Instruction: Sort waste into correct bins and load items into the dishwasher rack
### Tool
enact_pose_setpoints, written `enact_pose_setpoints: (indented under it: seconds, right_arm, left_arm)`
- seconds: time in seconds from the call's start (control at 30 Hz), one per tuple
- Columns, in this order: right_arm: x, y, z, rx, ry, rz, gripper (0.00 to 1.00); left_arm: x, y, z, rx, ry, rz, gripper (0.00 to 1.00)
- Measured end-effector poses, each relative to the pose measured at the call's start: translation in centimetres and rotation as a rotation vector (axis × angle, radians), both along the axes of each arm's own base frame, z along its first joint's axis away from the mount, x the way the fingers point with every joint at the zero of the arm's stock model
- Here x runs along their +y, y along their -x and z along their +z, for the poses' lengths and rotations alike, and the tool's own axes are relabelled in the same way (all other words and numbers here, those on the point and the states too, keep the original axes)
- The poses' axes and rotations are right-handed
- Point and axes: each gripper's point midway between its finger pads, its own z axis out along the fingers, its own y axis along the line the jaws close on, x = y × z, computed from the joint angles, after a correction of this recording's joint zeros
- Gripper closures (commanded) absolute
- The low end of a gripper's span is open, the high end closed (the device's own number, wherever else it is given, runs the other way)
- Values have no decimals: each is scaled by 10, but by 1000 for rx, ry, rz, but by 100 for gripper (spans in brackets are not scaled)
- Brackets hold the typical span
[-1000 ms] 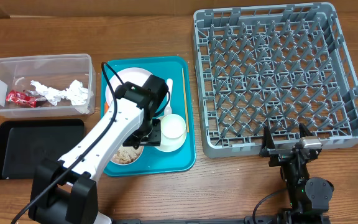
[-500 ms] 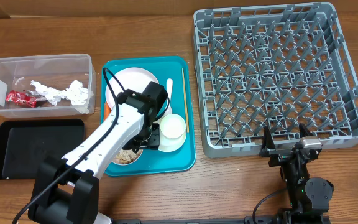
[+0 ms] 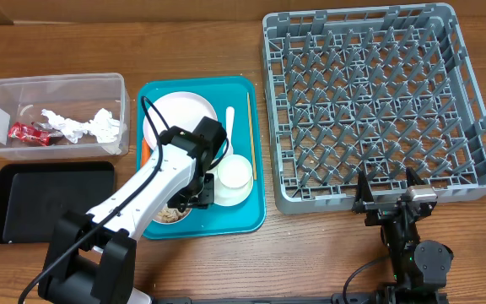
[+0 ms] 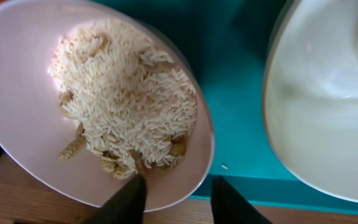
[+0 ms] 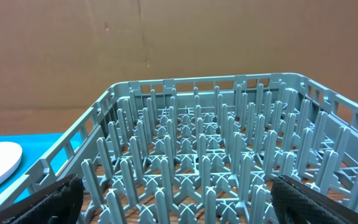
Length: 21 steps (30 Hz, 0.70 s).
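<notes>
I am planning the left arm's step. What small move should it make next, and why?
Probably close the left gripper fully on the pink bowl: its fingers straddle the rim, one inside by the rice, apparently not yet pinching.

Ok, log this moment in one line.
left gripper: open, straddling rim of small pale pink bowl of white rice | right gripper: open, empty, beside large grey plastic dishwasher rack

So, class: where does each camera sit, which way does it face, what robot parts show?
Overhead: above the table, facing down; left gripper, right gripper show.
Left wrist: left arm, facing down into pink bowl; fingertips straddle its rim.
Right wrist: low, facing level across the rack; fingertips at bottom corners.
Shared: overhead, right wrist both show rack.
</notes>
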Motion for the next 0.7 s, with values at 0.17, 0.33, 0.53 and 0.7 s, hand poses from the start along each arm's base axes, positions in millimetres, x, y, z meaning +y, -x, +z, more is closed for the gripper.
enact_pose_setpoints:
  seconds: [0.17, 0.33, 0.53, 0.7]
  right_arm:
    - [0, 0, 0, 0, 0, 0, 0]
    - [0, 0, 0, 0, -1, 0, 0]
    - [0, 0, 0, 0, 0, 0, 0]
    - [0, 0, 0, 1, 0, 0, 0]
  left_arm:
    - [-3, -6, -1, -22, 12, -10, 58]
    - [-6, -13, -2, -49, 26, -30, 60]
    - [-6, -14, -2, -50, 27, -56, 60]
    - [-6, -14, -2, -50, 29, -68, 59]
